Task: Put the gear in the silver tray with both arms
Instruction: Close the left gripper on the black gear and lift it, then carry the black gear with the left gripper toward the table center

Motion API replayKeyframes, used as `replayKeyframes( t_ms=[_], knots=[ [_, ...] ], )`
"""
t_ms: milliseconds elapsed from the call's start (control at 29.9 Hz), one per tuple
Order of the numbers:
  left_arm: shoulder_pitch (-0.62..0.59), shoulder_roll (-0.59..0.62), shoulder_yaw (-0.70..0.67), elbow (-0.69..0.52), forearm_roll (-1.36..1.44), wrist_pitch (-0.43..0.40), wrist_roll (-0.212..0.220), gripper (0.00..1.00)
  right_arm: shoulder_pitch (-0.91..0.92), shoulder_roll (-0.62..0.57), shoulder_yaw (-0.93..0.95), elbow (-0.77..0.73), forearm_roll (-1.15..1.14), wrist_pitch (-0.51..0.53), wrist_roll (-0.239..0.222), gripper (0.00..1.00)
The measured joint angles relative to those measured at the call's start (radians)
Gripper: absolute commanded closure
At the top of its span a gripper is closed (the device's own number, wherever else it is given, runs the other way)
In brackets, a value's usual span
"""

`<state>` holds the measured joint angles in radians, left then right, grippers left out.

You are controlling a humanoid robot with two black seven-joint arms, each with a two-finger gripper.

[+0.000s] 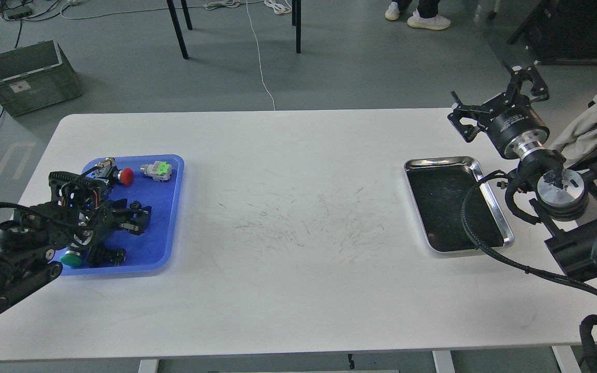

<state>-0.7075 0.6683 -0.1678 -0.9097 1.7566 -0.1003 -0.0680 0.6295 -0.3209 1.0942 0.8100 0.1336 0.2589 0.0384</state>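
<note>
Currently the left gripper works inside the blue tray for pickup, finger state indiscernible; the right gripper, fingers apparently spread, waits beyond the empty silver tray.

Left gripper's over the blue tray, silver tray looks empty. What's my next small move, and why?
Probably lift the left gripper with a part out of the blue tray. The silver tray holds nothing yet. I can't pick out the gear among the parts.

Left gripper lowered; right gripper raised, jaws spread.
</note>
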Motion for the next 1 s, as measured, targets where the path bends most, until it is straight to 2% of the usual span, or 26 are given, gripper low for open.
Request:
replayKeyframes(
  t_ms=[167,234,367,468,735,1002],
  knots=[
    [0.0,-0.008,0.0,0.016,0.0,0.0,0.0,0.63,-0.001,0.0,-0.001,0.0,0.0,0.001,0.0,0.01],
    [0.0,-0.013,0.0,0.027,0.0,0.0,0.0,0.76,-0.001,0.001,-0.001,0.0,0.0,0.001,0.0,0.01],
    [0.0,-0.015,0.0,0.034,-0.003,-0.001,0.0,0.92,0.002,0.002,-0.001,0.0,0.0,0.001,0.0,0.01],
    [0.0,-0.015,0.0,0.037,-0.008,-0.002,-0.006,0.95,0.004,0.002,-0.001,0.0,0.0,0.001,0.0,0.01],
    [-0.021,0.003,-0.003,0.025,-0.013,-0.01,-0.008,0.96,0.006,0.002,-0.001,0.0,0.0,0.001,0.0,0.01],
    [-0.201,0.092,-0.013,-0.127,-0.053,-0.054,-0.004,0.96,0.013,0.003,-0.001,0.0,0.0,-0.001,0.0,0.01]
  ],
)
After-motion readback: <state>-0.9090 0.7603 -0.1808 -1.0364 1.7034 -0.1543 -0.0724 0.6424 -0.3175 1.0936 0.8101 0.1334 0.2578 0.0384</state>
